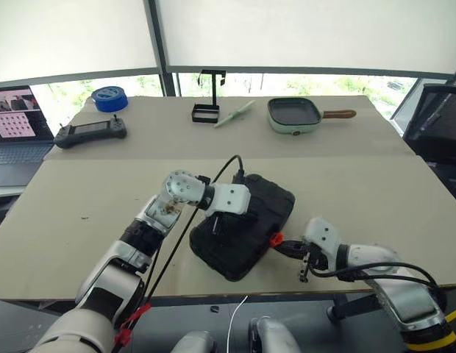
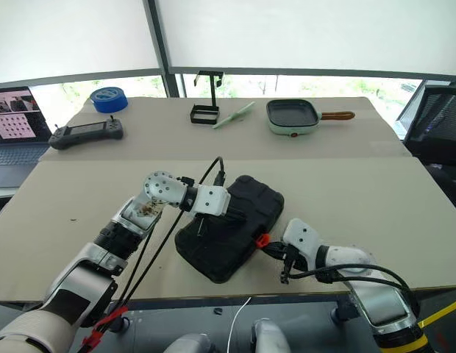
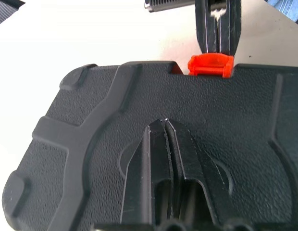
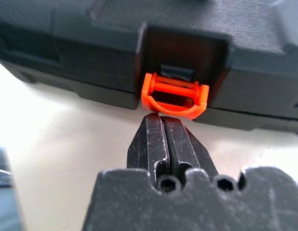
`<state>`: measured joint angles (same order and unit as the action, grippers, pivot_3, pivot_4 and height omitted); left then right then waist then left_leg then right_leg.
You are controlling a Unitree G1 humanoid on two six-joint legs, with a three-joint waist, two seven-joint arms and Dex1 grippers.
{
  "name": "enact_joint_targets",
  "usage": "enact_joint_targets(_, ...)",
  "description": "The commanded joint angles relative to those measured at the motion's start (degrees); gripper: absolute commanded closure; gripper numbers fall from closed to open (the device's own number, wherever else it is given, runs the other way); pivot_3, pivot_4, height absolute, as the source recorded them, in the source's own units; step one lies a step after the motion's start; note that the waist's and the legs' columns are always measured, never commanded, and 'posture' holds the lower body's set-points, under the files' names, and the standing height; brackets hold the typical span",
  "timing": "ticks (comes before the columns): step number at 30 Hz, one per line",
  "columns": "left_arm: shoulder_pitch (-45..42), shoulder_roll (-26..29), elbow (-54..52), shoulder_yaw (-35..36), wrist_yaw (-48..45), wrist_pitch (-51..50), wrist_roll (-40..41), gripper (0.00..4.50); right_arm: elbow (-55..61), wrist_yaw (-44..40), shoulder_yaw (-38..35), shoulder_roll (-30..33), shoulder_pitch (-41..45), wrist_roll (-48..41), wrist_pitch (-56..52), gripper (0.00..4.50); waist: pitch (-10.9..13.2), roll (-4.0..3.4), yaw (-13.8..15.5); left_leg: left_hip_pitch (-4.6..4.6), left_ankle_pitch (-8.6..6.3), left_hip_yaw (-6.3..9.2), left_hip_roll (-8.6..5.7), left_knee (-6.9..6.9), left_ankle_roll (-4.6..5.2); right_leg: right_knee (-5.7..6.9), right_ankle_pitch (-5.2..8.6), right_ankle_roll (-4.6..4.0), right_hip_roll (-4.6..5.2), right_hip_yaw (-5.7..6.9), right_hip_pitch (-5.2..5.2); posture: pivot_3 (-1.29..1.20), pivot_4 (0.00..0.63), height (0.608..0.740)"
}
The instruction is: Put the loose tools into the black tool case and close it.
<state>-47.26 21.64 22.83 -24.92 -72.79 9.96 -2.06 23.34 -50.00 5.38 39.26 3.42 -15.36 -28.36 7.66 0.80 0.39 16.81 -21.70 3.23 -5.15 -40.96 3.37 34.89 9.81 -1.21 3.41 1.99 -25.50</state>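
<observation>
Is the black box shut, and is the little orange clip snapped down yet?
The black box is shut; its two halves meet. The orange clip hangs loose, not snapped, with the right hand at it. Left hand presses the lid.

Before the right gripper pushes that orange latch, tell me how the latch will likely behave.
The orange latch looks like thin plastic, hanging open off the closed black tool case, so it probably pivots easily, then snaps. The shut right gripper meets its curved edge, so it may slip off. The left gripper on the lid should limit sliding.

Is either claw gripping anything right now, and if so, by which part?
Nothing is held. The left claw rests shut on the lid of the closed black plastic tool case; the right claw is shut at its small orange latch.
</observation>
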Motion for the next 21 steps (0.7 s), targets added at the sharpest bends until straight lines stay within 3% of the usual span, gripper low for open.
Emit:
enact_joint_targets(1,1.7,-0.2,2.9,-3.1,-1.3,-0.4,-2.8,4.36,8.1,0.4,-3.7,-1.2,4.5,-6.7,-2.8,4.50,0.0,0.01,-0.2,0.01,0.00,0.00,0.01,0.00,0.00,0.01,0.00,-0.01,0.00,0.00,-0.02,0.00,0.150,0.740)
enact_joint_targets(9,1.8,-0.6,3.0,-2.4,-0.6,-1.0,-2.7,4.36,5.4,-0.6,-2.0,0.7,4.1,-4.5,-0.9,4.50,0.0,0.02,0.5,-0.02,0.00,0.06,-0.01,0.03,0.02,-0.04,0.06,0.08,0.01,0.06,0.07,0.00,0.150,0.740)
enact_joint_targets(15,3.8,2.3,-1.1,2.3,-1.9,-9.0,2.1,4.36,7.5,-3.5,-7.8,4.4,1.9,-10.1,-3.6,4.50,0.0,0.01,0.2,-0.01,-0.01,0.06,-0.05,0.04,0.03,-0.11,0.06,0.08,0.04,0.07,0.05,0.00,0.150,0.740)
enact_joint_targets(21,11.2,17.5,-13.1,16.6,-8.6,-29.2,17.9,2.64,4.9,-15.8,-23.7,15.4,-2.2,-24.8,-11.1,2.73,0.1,-0.03,-1.0,0.49,0.01,-0.01,-0.01,0.05,0.00,0.13,0.07,-0.04,0.00,0.02,-0.71,0.00,0.150,0.740)
